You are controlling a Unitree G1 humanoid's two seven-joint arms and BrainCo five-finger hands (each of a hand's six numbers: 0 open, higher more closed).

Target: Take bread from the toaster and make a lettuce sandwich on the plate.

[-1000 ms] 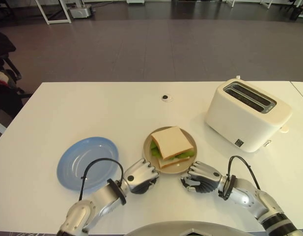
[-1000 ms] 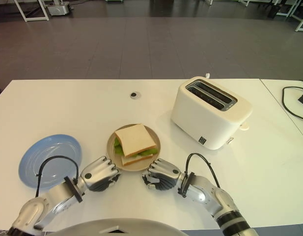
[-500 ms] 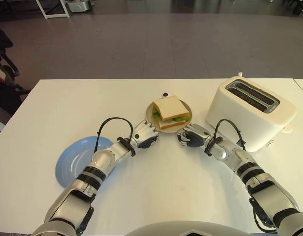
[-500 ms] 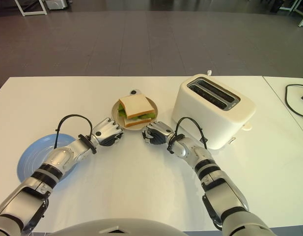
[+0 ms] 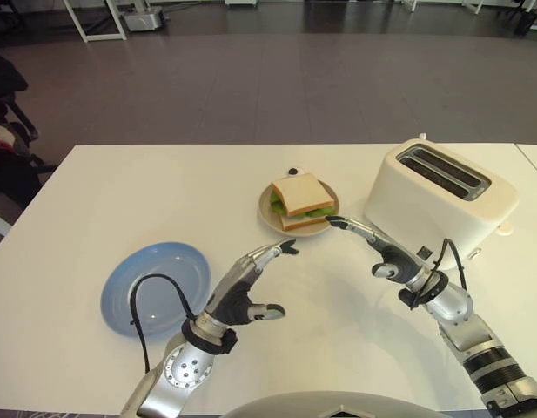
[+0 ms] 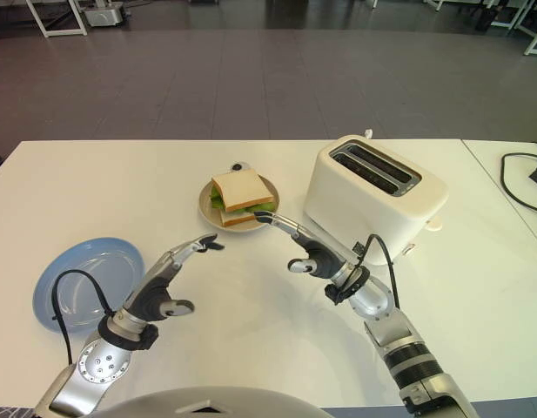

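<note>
Left hand (image 5: 242,292) and right hand (image 5: 383,255) spread, empty — sandwich (image 5: 300,197) on plate (image 5: 264,214).

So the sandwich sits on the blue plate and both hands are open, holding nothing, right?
Not quite. In the left eye view the sandwich sits on the tan plate beside the toaster, not on the blue plate. The left hand and right hand are open, holding nothing.

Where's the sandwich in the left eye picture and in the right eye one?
Left eye view: the sandwich sits just right of centre, in the upper half.
Right eye view: the sandwich sits just left of centre, in the upper half.
Shared landmark: the toaster, to its right in both.
</note>
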